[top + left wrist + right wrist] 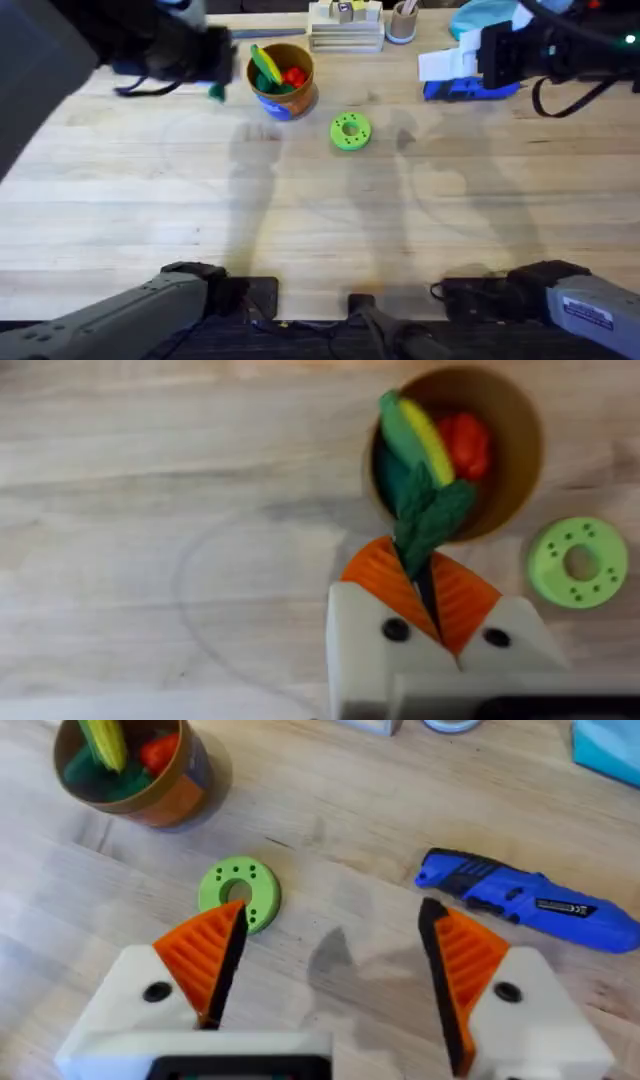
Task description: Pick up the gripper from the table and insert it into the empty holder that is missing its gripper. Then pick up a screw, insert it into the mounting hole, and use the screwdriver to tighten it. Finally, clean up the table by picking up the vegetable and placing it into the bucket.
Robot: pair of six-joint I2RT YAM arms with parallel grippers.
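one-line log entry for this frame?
phase: cleanup | left hand: shut on vegetable, beside bucket | right hand: open, empty | screwdriver: on table

Left arm comes up from its base at the lower left and sits close under the overhead camera, so it reads as a big dark blur across the upper left of the table. Its gripper (pixel 425 585) has the white fingers with orange ribbed pads (pixel 380 575) squeezed nearly together, clamped on a small dark-green piece that sticks out past the tips.

Right arm starts at the lower right, and its wrist view looks down at the table. That gripper (pixel 335 955) is spread wide, orange pads (pixel 205 955) well apart with nothing between them.
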